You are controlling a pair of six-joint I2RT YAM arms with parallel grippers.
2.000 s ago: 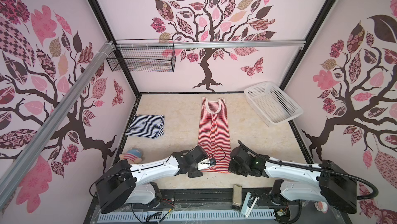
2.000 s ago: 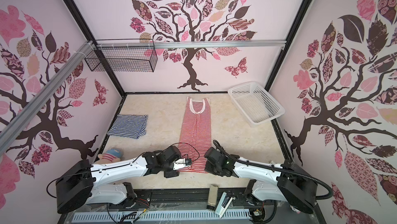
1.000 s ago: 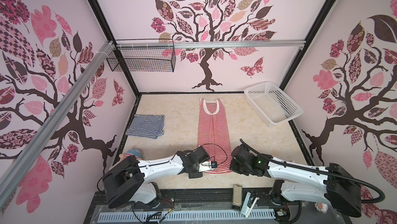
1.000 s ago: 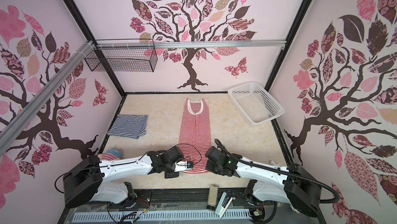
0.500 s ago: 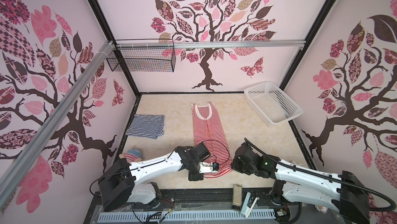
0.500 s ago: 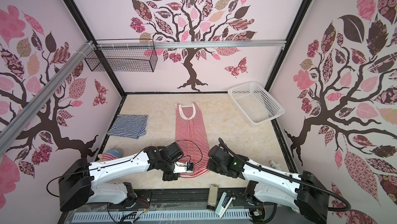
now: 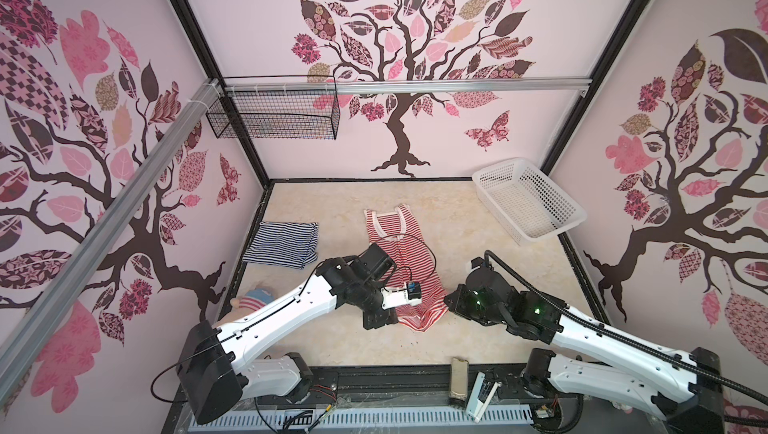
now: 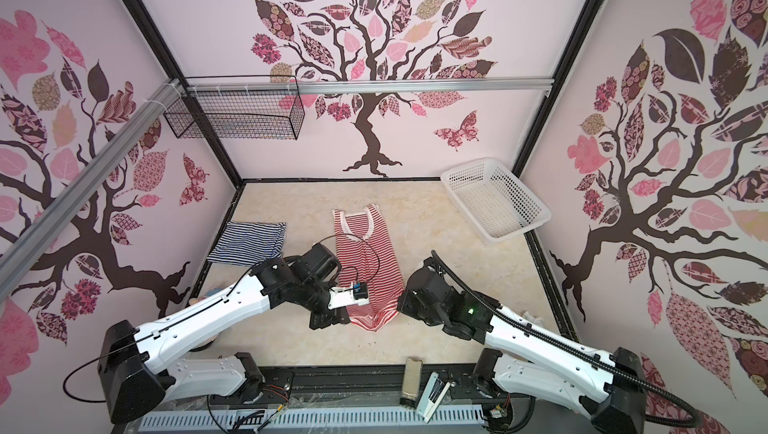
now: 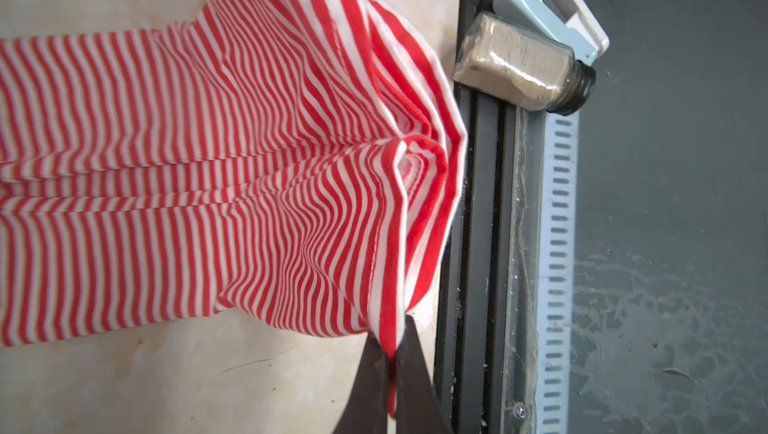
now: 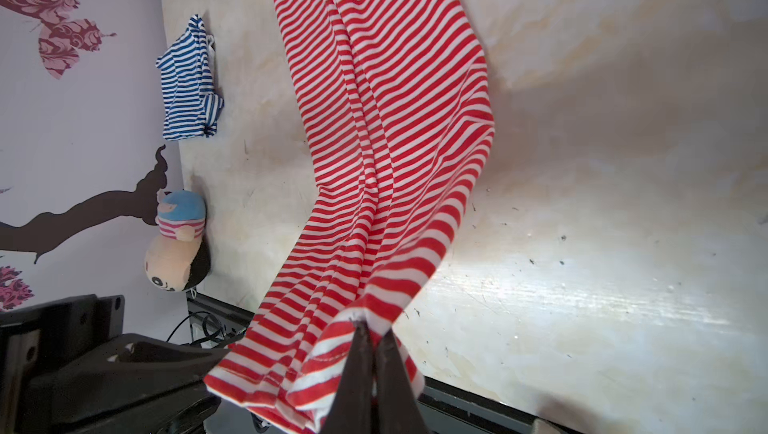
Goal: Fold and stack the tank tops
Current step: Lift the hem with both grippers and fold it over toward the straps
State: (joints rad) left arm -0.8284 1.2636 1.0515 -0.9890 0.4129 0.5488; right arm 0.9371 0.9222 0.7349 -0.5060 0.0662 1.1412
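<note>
Gripping seen on both arms. The left gripper (image 9: 392,338) is clenched on one hem corner of the red-and-white striped tank top (image 9: 208,182). A strip of hem is pinched between its dark fingers (image 9: 370,382). The right gripper (image 10: 372,331) is clamped the same way on the other hem corner, with cloth bunched at its tips.

Red top:
- It runs lengthwise down the middle of the beige tabletop (image 7: 332,340).
- It is narrow, with long creases along its centre.
- The strap end, trimmed in whitish binding, lies flat toward the back wall.
- The hem end is raised off the surface between the two grippers, close to the front edge.
- In both top views the hem sags to a point between the two grips.

Navy-and-white striped tank top (image 7: 282,244): folded into a compact rectangle at the left side of the table, near the wall and well apart from the red one.

Other items:
- A plush doll (image 10: 178,240) in a pink-striped shirt lies at the left table edge, nearer the front than the navy top. The left arm partly hides it in the top views.
- A white perforated basket (image 7: 528,203) sits in the back right corner.
- A black wire basket (image 7: 274,115) hangs from the rail at back left.
- A glass jar of pale powder (image 9: 519,61) with a black cap lies on its side on the black front rail, just past the table edge.
- A pale flat device (image 9: 552,7) lies just beside the jar; what kind, I cannot tell.
</note>
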